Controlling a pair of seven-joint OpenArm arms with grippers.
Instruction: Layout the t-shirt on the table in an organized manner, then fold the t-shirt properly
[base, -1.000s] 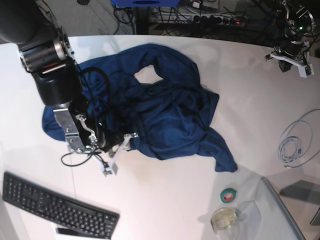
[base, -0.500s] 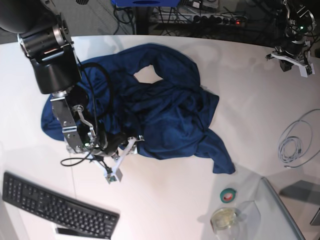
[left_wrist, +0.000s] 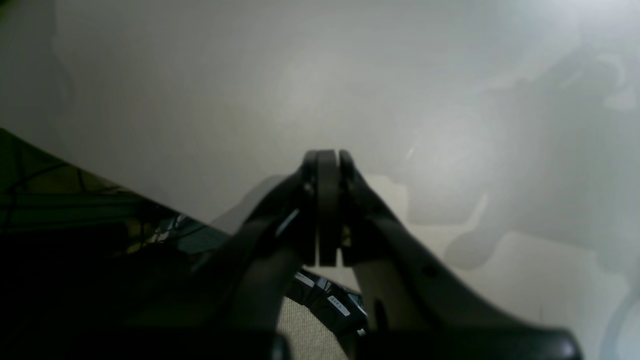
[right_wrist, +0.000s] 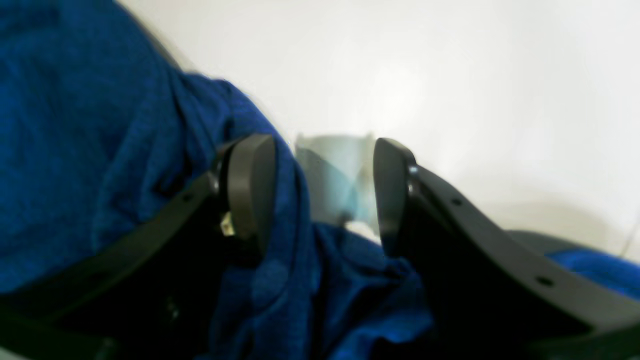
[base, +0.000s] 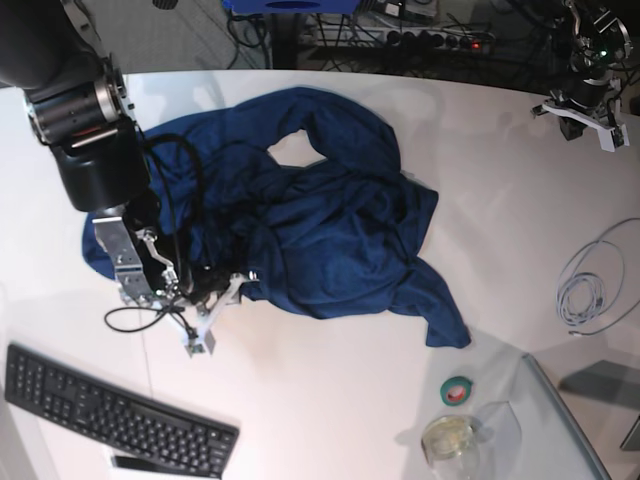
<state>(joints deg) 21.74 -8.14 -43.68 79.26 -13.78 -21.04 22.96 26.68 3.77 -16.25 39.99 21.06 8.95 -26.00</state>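
**Grab could slip off the hem**

The t-shirt (base: 320, 235) lay crumpled mid-table (base: 330, 400). The right gripper (right_wrist: 325, 195) straddled its near edge, jaws spread (nothing pinched); closing might bunch several layers. The left gripper (left_wrist: 322, 210) sat pressed together, far away

This looks like a robotics lab or tech office. A wide white table (base: 330, 400) carries a black computer keyboard (base: 110, 410), a coil of grey cable (base: 590, 285) and a roll of green tape (base: 458, 390). Behind the table's far edge, a power strip (base: 400, 38) with plugs lies among tangled dark cables (base: 250, 30) on the floor. Two robot arms stand mounted at the table's sides.
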